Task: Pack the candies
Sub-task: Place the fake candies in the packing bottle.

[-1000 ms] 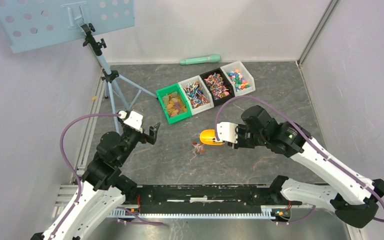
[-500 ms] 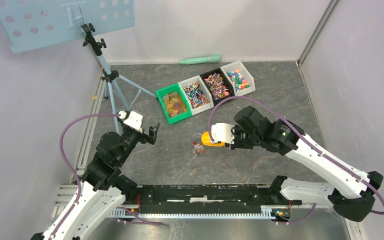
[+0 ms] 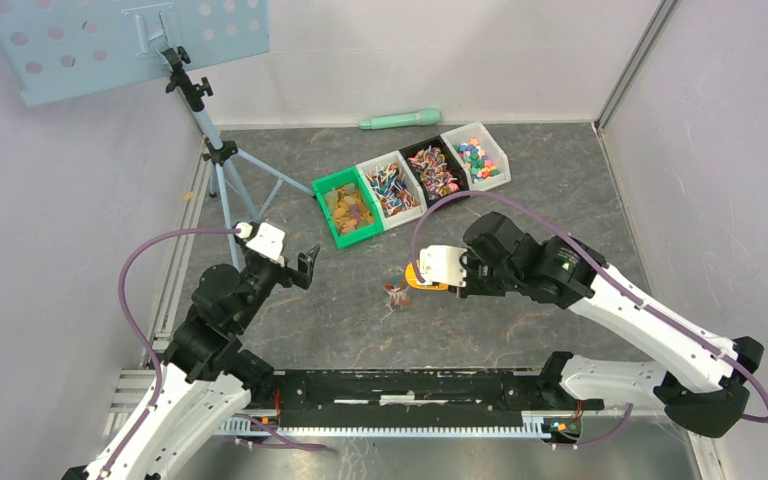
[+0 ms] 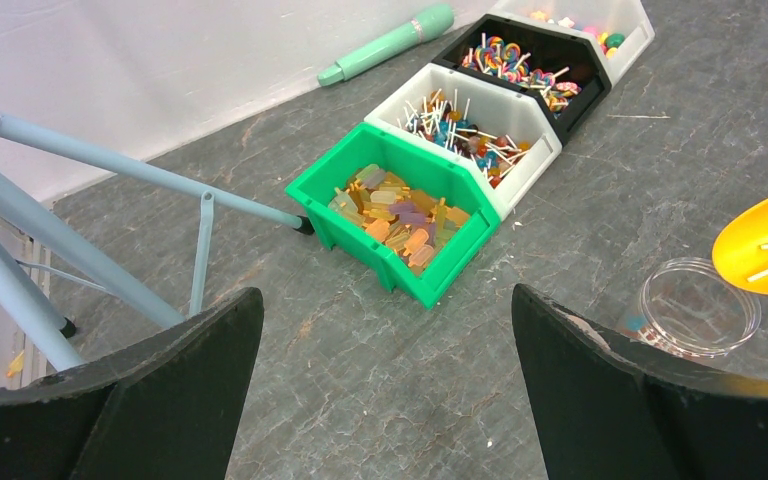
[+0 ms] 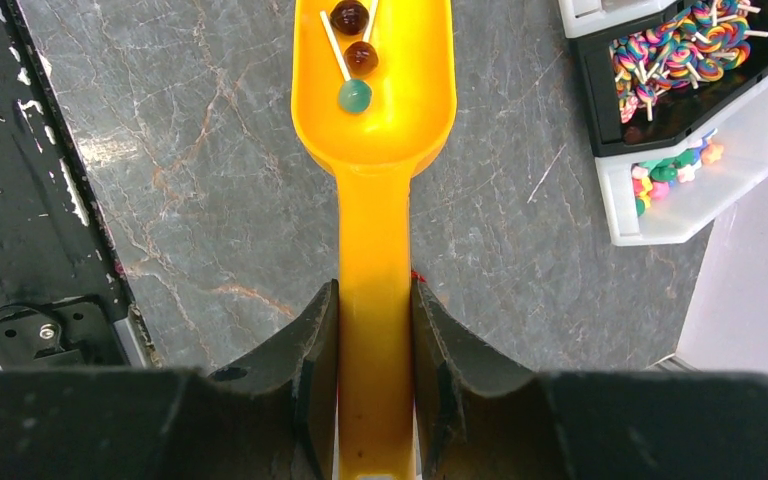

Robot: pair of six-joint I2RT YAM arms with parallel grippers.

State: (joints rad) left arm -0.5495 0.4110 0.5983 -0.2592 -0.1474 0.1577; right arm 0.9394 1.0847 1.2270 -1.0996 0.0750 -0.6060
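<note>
The candies fill four bins in a row: a green bin, a white bin of lollipops, a black bin and another white bin. My right gripper is shut on the handle of a yellow scoop. Three small lollipops lie in the scoop's bowl. The scoop hovers beside a small clear round container on the table. My left gripper hangs open and holds nothing, left of the container and short of the green bin.
A light-blue stand on a tripod rises at the back left; its legs reach toward the green bin. A mint-green cylinder lies by the back wall. A black rail runs along the near edge. Walls close in both sides.
My right arm has shifted left while the scoop has stayed beside the clear container. The left arm has not moved.
</note>
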